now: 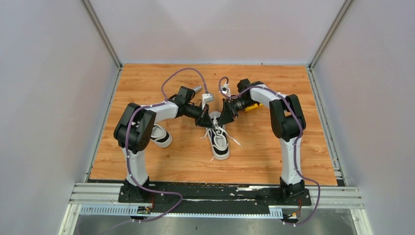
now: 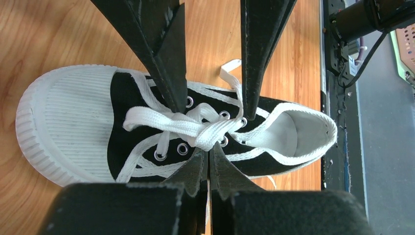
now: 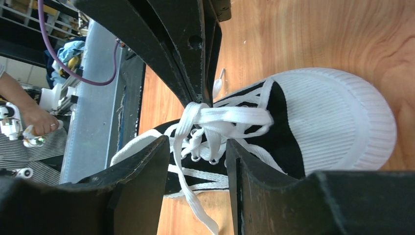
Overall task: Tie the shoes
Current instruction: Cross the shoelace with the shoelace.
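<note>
One shoe lies mid-table, black canvas with a white ribbed toe cap; its white laces are crossed into a loose knot over the eyelets. My left gripper is shut on the lace at that knot, with a sliver of lace between the fingers. Across from it, my right gripper stands open over the same shoe, and a loose lace end hangs between its fingers untouched. From above, both grippers meet over the shoe's tongue. The second shoe sits at the left, half hidden by my left arm.
The wooden table is boxed in by grey walls on three sides. A yellow object lies beside my right arm's wrist. A metal rail runs along the near edge. A person's hand shows beyond the table.
</note>
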### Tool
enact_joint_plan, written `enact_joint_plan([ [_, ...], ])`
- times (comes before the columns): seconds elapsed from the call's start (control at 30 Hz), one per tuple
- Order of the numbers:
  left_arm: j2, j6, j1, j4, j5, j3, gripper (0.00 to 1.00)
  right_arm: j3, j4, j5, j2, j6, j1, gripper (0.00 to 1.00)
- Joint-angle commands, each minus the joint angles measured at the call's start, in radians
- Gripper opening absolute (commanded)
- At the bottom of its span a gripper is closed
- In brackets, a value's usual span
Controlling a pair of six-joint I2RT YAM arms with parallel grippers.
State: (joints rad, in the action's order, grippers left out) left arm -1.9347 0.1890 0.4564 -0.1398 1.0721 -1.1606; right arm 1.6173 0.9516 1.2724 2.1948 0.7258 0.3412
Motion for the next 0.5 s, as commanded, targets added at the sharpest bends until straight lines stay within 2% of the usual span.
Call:
enact_joint_plan([
  [0.0,-0.01,0.023,0.002,-0.001,0.026,-0.037,0.0,0.042,0.08,0.077,0.017,0.084,0.015,0.47],
  [0.23,-0.009,0.023,0.002,-0.001,0.023,-0.038,0.0,0.044,0.08,0.049,0.021,0.089,0.02,0.44],
  [0.47,-0.006,0.024,0.002,-0.002,0.023,-0.035,0.0,0.057,0.079,0.047,0.029,0.078,0.02,0.29],
])
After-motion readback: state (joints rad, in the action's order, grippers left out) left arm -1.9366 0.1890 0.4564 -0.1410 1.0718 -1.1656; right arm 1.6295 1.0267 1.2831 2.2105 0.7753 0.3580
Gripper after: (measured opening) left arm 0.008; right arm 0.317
